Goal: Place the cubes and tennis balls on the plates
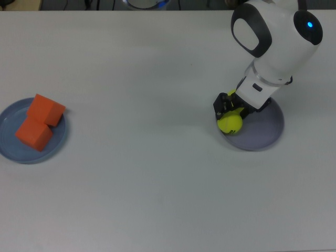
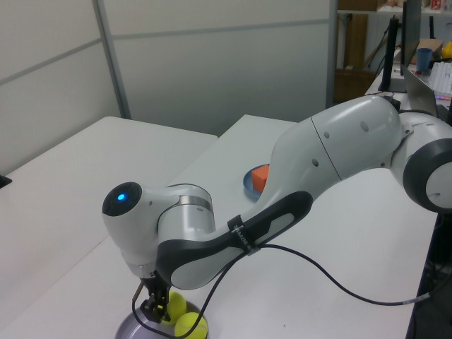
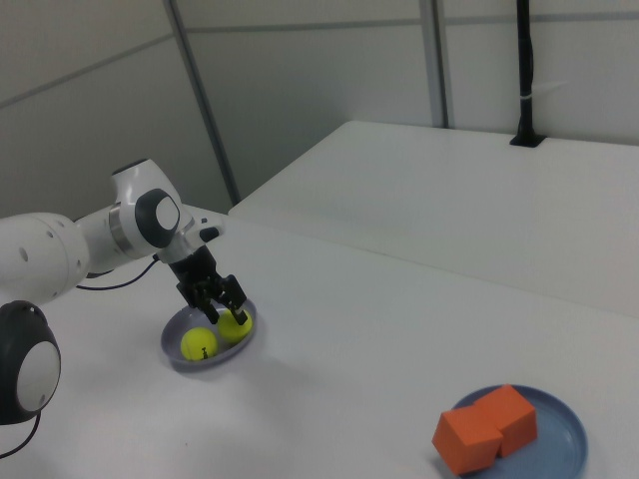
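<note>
The tool (image 1: pixel 229 109) sits low over the lavender plate (image 1: pixel 262 134), at the edge that faces the top view's left. Its fingers are opening around a tennis ball (image 1: pixel 230 123), which is at the plate's rim; whether the ball already touches the plate cannot be told from the top view. In the right view the tool (image 3: pixel 222 299) is letting go of that ball (image 3: pixel 237 323) over the lavender plate (image 3: pixel 178 358), and a second tennis ball (image 3: pixel 198 343) with a small dark mark lies on the same plate just beside it, toward the right view's left. The two balls are close together, possibly touching. In the left view the tool (image 2: pixel 157 308) reaches down at the bottom edge of the picture, with both balls (image 2: pixel 189 325) showing next to its fingers on the plate (image 2: pixel 126 330).

The white arm (image 1: pixel 275 39) leans in from the top view's upper right, a blue light glowing on its wrist, and a black cable (image 2: pixel 339 279) trails from it across the bench in the left view.

Well apart, at the top view's left edge, the light blue plate (image 1: pixel 8 148) carries both orange cubes (image 1: pixel 46 110), (image 1: pixel 33 134). They touch each other, one nearer the top view's upper side, the other below it. The right view shows the same pair (image 3: pixel 483 430) on the blue plate (image 3: pixel 564 434) in the lower right.

The white bench (image 1: pixel 147 173) carries both plates.
</note>
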`<state>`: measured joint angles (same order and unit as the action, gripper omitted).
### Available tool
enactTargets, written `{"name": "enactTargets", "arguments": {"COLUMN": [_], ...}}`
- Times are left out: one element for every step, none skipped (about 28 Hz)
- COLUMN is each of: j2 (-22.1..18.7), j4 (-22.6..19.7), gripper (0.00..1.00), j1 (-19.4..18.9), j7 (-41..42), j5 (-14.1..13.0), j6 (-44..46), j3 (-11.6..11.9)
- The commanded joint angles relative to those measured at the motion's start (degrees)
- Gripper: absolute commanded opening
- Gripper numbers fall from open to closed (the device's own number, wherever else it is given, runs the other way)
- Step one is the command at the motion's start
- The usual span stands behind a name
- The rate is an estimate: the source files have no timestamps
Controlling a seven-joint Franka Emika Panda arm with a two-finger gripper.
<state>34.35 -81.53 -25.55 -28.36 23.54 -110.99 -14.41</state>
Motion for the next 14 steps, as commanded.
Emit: {"name": "enactTargets", "arguments": {"j2": [-2.62,-3.23,-3.93,-4.64,-6.47,-7.71,-9.02,-10.26,-11.49,-13.67,-14.83,-15.97,-16.94,-17.82], "j4": [-0.12,-0.12,-0.12,-0.12,0.14,0.31,0.49,0.58,0.67,0.67,0.75,0.67,0.75,0.67], "gripper": [1.00,1.00,1.00,1.00,1.00,1.00,1.00,1.00,1.00,1.00,1.00,1.00,1.00,1.00], "j1": [-0.02,0.06,-0.02,0.06,0.15,0.24,0.50,0.76,1.03,2.07,2.87,3.75,4.62,5.42], "j7": [-0.21,-0.21,-0.12,0.05,0.32,0.49,0.84,1.37,1.98,3.64,4.79,6.11,7.42,8.48], "j5": [-1.22,-1.48,-1.83,-2.27,-2.88,-2.97,-3.06,-3.15,-3.24,-3.41,-3.41,-3.41,-3.50,-3.68], "j6": [0.43,0.51,0.51,0.51,0.51,0.77,1.21,1.91,2.88,5.06,6.04,6.66,7.27,7.98], "j3": [-0.18,-0.18,-0.18,-0.18,-0.01,0.08,0.08,0.17,0.34,0.61,0.70,0.78,0.87,0.87]}}
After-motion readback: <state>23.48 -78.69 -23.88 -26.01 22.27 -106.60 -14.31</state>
